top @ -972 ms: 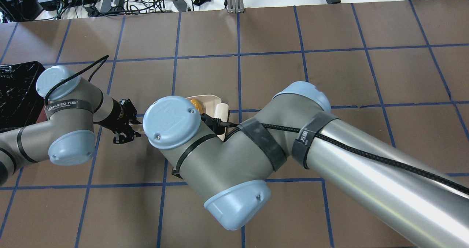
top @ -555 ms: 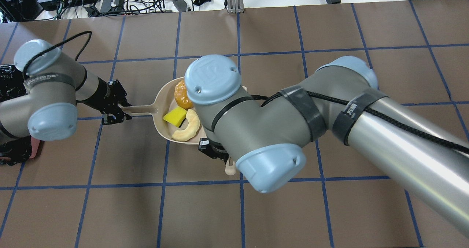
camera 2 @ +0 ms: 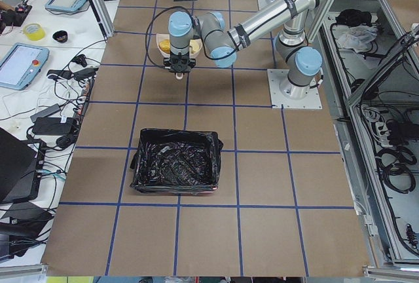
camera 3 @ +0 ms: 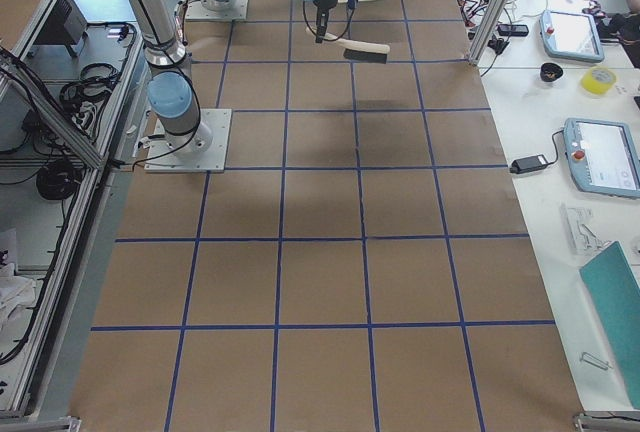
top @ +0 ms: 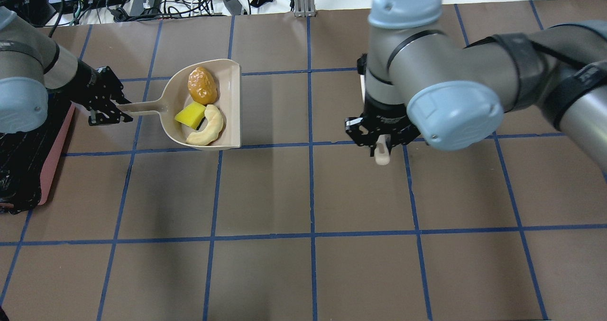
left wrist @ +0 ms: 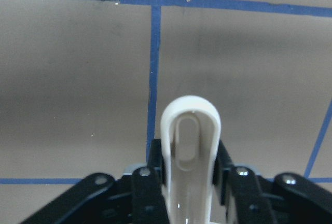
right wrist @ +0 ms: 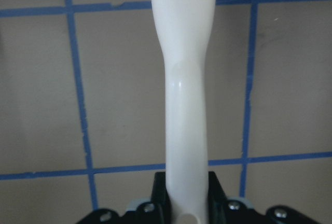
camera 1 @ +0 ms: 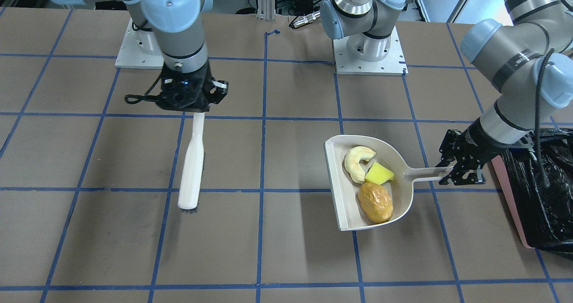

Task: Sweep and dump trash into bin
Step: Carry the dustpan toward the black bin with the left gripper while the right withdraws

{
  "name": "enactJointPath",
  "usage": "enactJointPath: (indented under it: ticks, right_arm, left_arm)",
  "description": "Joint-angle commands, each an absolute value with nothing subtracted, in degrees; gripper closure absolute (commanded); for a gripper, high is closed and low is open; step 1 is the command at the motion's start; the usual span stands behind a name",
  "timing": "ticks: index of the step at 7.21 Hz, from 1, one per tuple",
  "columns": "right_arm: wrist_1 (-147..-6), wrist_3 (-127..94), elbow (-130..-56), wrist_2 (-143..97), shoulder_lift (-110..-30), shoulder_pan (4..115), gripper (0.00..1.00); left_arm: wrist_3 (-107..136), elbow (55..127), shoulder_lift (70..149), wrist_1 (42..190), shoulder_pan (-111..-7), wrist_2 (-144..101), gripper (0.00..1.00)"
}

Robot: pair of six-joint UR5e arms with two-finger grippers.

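Well, brown blue-gridded tabletop (top: 265, 193) — left hand (top: 116, 108) clamps dustpan (top: 231, 103) handle beside bin (camera 1: 546, 204); right hand (camera 1: 197, 108) clamps brush (camera 1: 191, 168), well apart.

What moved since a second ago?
The left gripper carried the dustpan leftward in the overhead view, toward the bin. The right gripper swung the brush away to the right. Both stay shut, and all three trash bits stay in the dustpan.

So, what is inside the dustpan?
In the dustpan: an orange lump, a yellow scrap, a cream rind. The floor beneath them is hidden.
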State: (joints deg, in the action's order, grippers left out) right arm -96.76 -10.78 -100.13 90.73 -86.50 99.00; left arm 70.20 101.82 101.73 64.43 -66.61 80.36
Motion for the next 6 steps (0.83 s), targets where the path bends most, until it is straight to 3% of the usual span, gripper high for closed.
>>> enactJointPath:
  ticks: [1, 4, 6]
  right_arm:
    - [-97.11, 0.68, -99.05, 95.93, -87.7, 89.84, 0.81]
    - [-99.23, 3.32, -99.49, 96.12, -87.28, 83.45, 0.81]
    - [-100.45, 16.88, -99.41, 93.52, -87.19, 76.58, 0.81]
  left_arm:
    - [62.96, 95.74, 103.09, 70.9, -60.32, 80.51, 1.0]
    - [55.48, 88.97, 106.43, 74.69, -53.72, 80.77, 1.0]
    - [52.58, 81.34, 110.89, 76.1, -49.94, 80.77, 1.0]
